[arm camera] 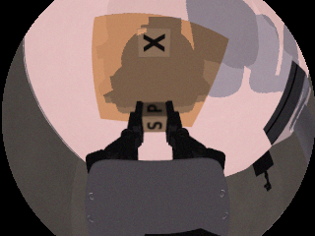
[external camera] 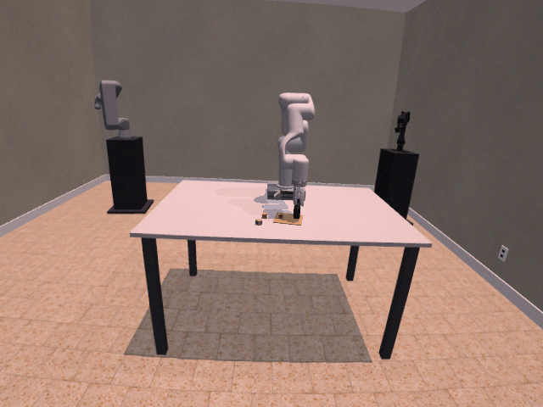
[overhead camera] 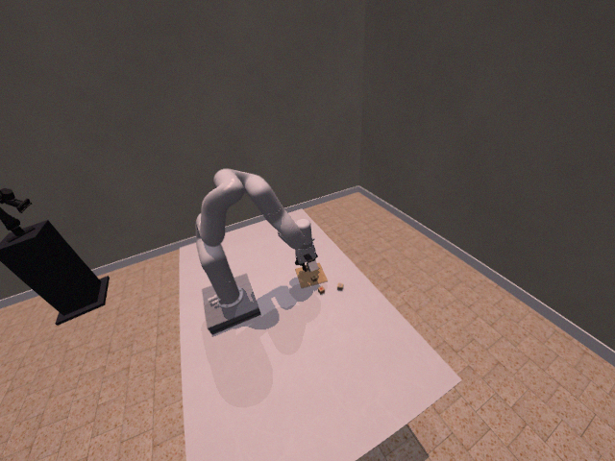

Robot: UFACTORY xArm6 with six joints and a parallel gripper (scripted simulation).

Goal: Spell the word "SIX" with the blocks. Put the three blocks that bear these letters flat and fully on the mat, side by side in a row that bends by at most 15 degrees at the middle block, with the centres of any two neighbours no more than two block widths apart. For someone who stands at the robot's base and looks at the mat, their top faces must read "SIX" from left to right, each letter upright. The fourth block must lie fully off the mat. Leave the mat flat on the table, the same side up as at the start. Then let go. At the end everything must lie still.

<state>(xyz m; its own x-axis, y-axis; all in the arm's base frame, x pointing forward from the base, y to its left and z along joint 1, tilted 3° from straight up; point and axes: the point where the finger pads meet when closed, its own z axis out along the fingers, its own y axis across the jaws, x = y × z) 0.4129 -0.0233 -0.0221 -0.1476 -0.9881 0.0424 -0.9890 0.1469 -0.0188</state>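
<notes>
The S block (arm camera: pixel 155 124), with a P on the side toward the camera, is between the fingers of your tool (overhead camera: pixel 306 268) (external camera: pixel 296 215) (arm camera: pixel 154 109), which is closed on it. S seems to be the upper face, as you would want for a straight set-down. It is low at the mat's left end, seen from the base; you can't tell whether it touches yet. The grip spans two opposite sides, so the lettered top isn't covered.

The X block (overhead camera: pixel 313 279) (external camera: pixel 280 215) (arm camera: pixel 154 42) lies on the mat (overhead camera: pixel 320 280) (external camera: pixel 288 221) (arm camera: pixel 105 64) toward the right end, so S here leaves the middle for I. Watch that gap: it must take one block and the fingers, yet keep neighbours' centres within two block widths. S also looks near the mat's left edge; check that its whole underside will land inside.

Beyond the right edge, the nearer loose block (overhead camera: pixel 321 290) (external camera: pixel 264 215) and the farther loose block (overhead camera: pixel 340 286) (external camera: pixel 259 221) sit apart on the tabletop (overhead camera: pixel 347 347) (external camera: pixel 210 214) (arm camera: pixel 59 98). You can't read which is I. After release, rise straight up before travelling, so you don't nudge S or X.
</notes>
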